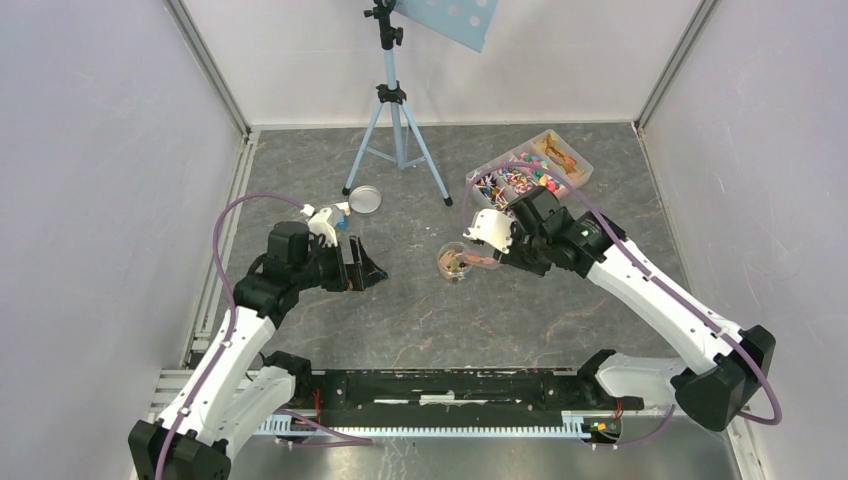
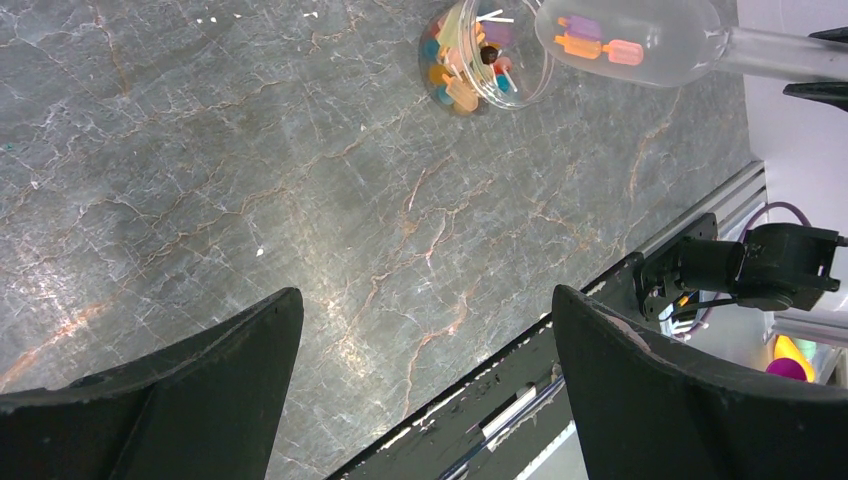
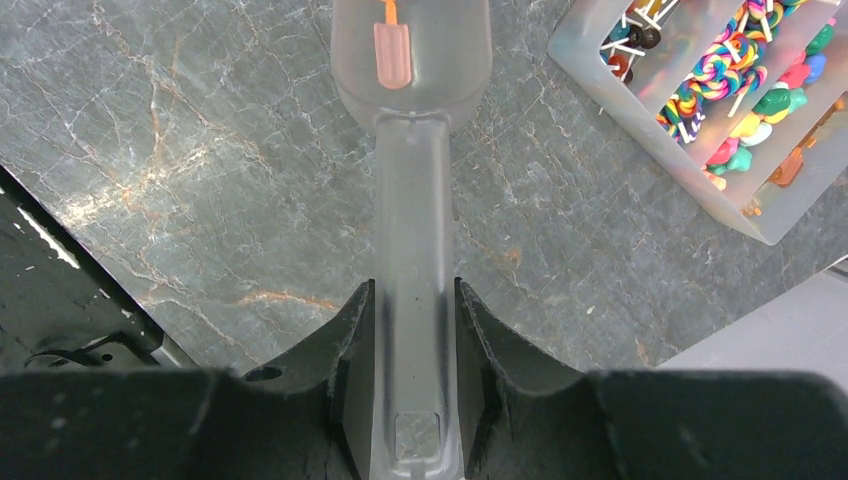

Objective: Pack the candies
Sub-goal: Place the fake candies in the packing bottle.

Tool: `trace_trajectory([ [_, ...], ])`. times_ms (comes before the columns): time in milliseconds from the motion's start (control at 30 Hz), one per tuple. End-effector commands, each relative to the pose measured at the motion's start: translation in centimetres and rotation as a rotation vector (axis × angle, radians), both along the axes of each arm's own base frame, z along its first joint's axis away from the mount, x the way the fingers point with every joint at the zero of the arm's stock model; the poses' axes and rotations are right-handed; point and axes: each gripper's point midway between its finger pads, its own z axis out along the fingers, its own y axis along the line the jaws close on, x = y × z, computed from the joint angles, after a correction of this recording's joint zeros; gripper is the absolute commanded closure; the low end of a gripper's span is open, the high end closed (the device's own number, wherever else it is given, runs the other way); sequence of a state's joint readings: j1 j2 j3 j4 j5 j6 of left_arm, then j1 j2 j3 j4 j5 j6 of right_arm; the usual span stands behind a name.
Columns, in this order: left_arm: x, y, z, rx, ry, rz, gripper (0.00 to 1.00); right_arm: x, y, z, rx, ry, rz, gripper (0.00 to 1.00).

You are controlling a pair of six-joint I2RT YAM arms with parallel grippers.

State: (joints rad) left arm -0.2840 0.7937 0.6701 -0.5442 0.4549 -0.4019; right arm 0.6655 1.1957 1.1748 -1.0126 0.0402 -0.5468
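The candies (image 2: 585, 38) are small and brightly coloured. Many are shaped like little ice lollies on sticks, in orange, pink, purple and blue. A few are carried in the bowl of a clear plastic scoop (image 2: 650, 45), whose tip is held at the rim of a small clear jar (image 2: 445, 75). In the right wrist view, one pink lolly is seen lying in that bowl. More candies are piled inside the jar, which stands upright near the middle of the counter (image 1: 420, 320). The largest stock lies in a clear divided tray (image 3: 620, 95) behind and to the right of the jar. There, rainbow swirls on sticks, dark balls and green, pink and orange pieces are sorted by compartment.

The scoop's handle is pinched between the right fingers (image 3: 350, 340), which are pressed against both of its sides. The left fingers (image 2: 230, 370) are spread wide with nothing between them. They are held above bare counter to the left of the jar, well apart from it.

A round lid (image 1: 363, 198) lies flat behind and to the left of the jar, near the feet of a blue tripod (image 1: 395, 130). Open counter is seen in front of the jar as far as the black rail (image 1: 450, 390) at the near edge. It is also seen on the jar's left, beneath the spread fingers. The counter is closed in by pale walls on the left, on the right and behind.
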Motion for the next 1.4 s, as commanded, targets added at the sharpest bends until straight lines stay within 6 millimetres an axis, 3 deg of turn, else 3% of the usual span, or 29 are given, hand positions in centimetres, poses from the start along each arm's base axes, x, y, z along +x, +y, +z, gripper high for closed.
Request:
trace_trajectory([
  [0, 0.2, -0.1, 0.7, 0.007, -0.06, -0.029, 0.0, 0.3, 0.1, 1.6, -0.026, -0.028, -0.027, 1.0],
  [700, 0.3, 0.0, 0.7, 0.013, -0.064, -0.02, 0.0, 0.2, -0.1, 3.1, -0.069, -0.068, -0.043, 1.0],
  [967, 0.3, 0.0, 0.8, 0.013, -0.067, -0.018, 0.0, 1.0, 0.1, 4.1, -0.044, -0.126, -0.062, 1.0],
  [1200, 0.3, 0.1, 0.9, 0.01, -0.071, -0.019, 0.0, 4.1, 0.0, 7.1, -0.013, -0.278, -0.13, 1.0],
  [1367, 0.2, 0.0, 0.9, 0.01, -0.07, -0.022, 0.0, 8.3, -2.5, 8.8, -0.055, -0.325, -0.218, 1.0],
])
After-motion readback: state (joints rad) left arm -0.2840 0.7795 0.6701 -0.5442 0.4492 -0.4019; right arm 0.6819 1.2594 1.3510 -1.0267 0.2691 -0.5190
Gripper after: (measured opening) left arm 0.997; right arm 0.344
